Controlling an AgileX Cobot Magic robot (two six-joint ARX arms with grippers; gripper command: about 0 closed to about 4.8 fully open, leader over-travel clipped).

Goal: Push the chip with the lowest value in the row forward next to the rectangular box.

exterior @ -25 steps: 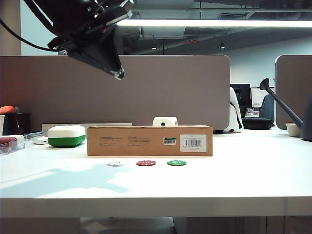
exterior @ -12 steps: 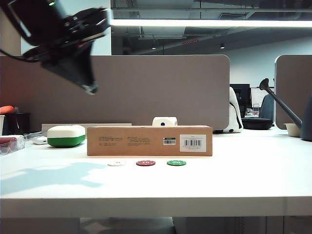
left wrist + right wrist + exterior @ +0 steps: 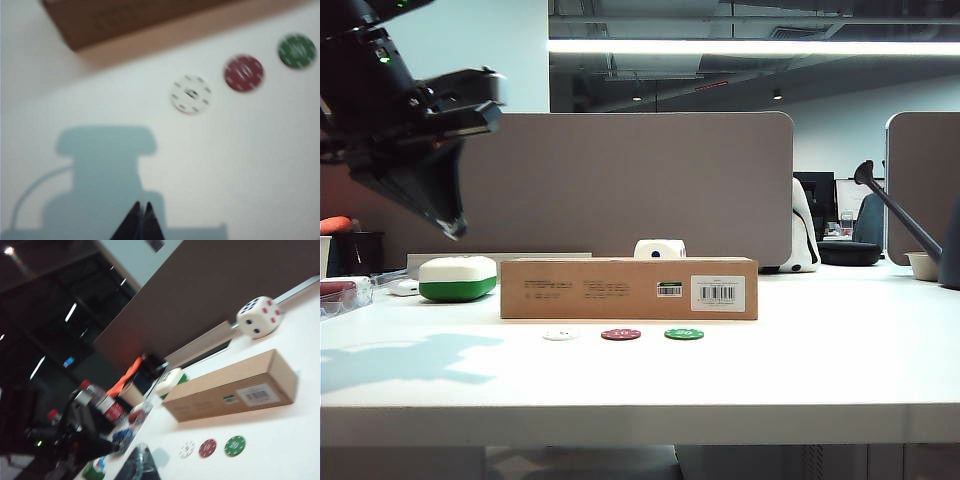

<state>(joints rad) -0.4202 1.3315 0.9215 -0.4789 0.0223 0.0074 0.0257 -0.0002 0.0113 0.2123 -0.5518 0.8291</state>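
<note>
We list first, nearest the table's front edge, the row of three chips: the white chip [image 3: 561, 334], the dark red chip [image 3: 621, 334] to its right and the green chip [image 3: 684, 334] right of that, all lying flat on the white table [image 3: 800, 370] and apart from one another. In the left wrist view the white chip [image 3: 190, 93] shows faint dark marks round its rim, though the picture is blurred and we cannot read its face. Just behind the row we record the rectangular box [image 3: 629, 288], long and low, brown, with a white barcode label and a small green sticker at its right end; the white chip lies near the box's front face but not touching it. Left of the box stands a white-and-green rounded case [image 3: 458, 278]. Behind the box we note a white die [image 3: 659, 249], and behind that a grey partition [image 3: 620, 180]. The left gripper [image 3: 448, 225] hangs in the air well left of and above the box, clear of the table; its fingers [image 3: 134, 226] are pressed together to a point. The right gripper [image 3: 137, 465] shows only as a dark blur at its own camera's edge, and its fingers are shut on nothing.
</note>
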